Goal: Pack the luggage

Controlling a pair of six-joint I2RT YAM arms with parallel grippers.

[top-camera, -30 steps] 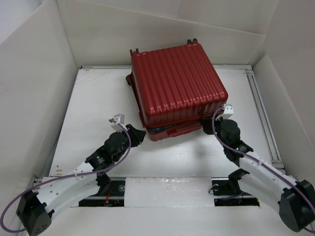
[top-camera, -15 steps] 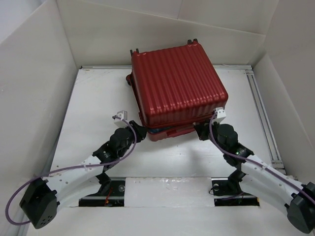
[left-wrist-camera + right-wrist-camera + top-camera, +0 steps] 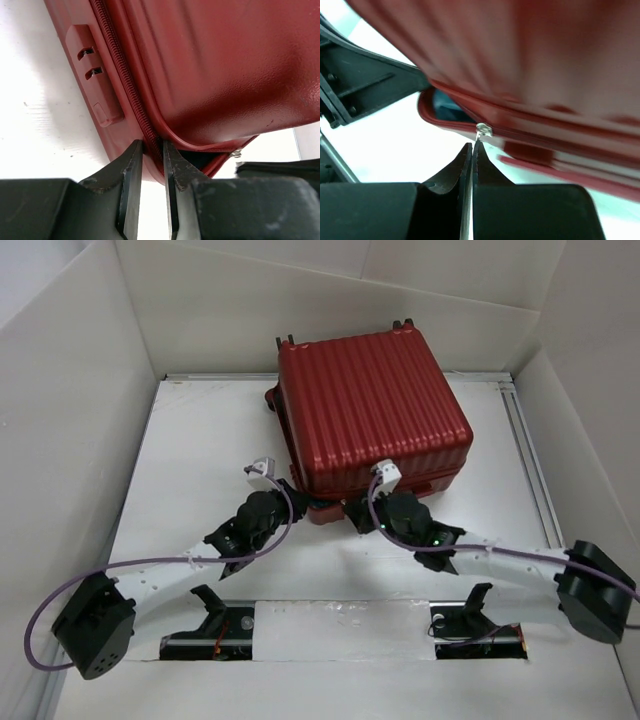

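White walls (image 3: 250, 310) box in a white table (image 3: 200, 440). The ribbed dark-red luggage (image 3: 370, 405) lies flat, ajar at 1 near corner. The left gripper (image 3: 152, 147) clamps its zip seam, and the right gripper (image 3: 471, 147) is pressed together under the zip pull (image 3: 483, 131).

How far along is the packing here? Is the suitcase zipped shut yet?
Done: the luggage lid is down over the lower shell. In hand: the left hand pinches the rim by the zipper track, and the right hand is shut at the silver zipper pull, apparently gripping it. Left: the zipping. A gap showing blue lining is open at the near corner.
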